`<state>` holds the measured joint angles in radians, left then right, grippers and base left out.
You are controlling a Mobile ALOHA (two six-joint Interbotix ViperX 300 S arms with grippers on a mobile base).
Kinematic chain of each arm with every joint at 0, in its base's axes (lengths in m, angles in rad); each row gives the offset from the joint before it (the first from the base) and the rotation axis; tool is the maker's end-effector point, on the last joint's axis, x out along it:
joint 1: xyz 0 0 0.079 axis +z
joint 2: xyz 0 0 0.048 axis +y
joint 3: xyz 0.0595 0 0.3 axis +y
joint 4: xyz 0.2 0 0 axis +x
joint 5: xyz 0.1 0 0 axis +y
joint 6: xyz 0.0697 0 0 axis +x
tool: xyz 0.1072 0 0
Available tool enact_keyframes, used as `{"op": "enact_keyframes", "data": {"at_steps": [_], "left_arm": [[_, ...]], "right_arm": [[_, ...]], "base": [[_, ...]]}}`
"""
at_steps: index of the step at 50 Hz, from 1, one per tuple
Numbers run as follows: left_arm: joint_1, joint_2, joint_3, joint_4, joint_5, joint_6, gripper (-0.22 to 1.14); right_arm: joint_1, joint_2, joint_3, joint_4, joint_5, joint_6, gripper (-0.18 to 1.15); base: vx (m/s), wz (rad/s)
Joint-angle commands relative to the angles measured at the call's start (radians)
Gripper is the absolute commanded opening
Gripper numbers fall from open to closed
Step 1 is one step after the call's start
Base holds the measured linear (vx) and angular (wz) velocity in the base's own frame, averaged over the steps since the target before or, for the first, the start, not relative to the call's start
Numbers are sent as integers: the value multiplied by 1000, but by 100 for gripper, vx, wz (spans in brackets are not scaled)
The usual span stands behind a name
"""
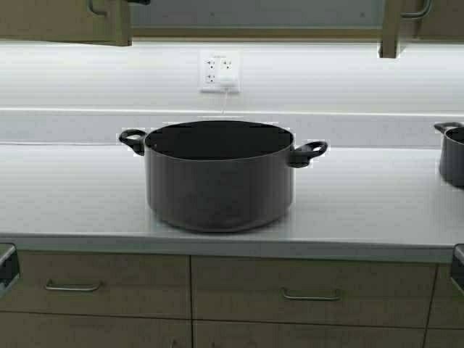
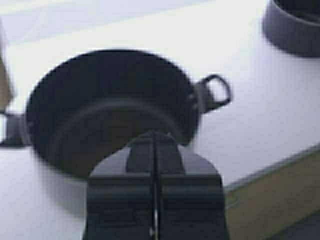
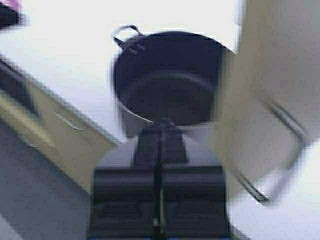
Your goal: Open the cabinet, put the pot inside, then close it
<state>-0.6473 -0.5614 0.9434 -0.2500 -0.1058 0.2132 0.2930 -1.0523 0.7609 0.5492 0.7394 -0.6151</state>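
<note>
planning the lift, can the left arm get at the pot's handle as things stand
Probably yes. The pot stands alone on the counter, its loop handle clear of the smaller pot. The left gripper hangs above the rim, fingers shut, so they must open first.

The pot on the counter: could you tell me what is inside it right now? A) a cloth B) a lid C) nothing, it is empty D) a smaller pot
C: both wrist views look down into the pot and show only its bare dark bottom, while it stands on the counter.
</note>
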Motion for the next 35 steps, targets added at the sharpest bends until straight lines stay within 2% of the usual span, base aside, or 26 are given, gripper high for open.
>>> {"op": "enact_keyframes", "data": {"at_steps": [1, 8, 12, 25, 35], "left_arm": [[-18, 124, -101, 3, -77, -3, 2], [-18, 261, -196, 3, -141, 0, 2], [-18, 331, -264, 3, -166, 3, 2], [15, 583, -557, 3, -204, 5, 2], [109, 758, -796, 3, -204, -2, 2]], "right_arm": [[158, 106, -8, 26, -117, -15, 7], [341, 265, -35, 20, -268, -18, 6], [393, 379, -64, -2, -348, -14, 6], [387, 565, -72, -32, -575, -11, 6], [265, 578, -60, -32, -603, 25, 6]], "base": [[-4, -9], [-4, -7], [-3, -5], [-1, -1], [0, 0]]}}
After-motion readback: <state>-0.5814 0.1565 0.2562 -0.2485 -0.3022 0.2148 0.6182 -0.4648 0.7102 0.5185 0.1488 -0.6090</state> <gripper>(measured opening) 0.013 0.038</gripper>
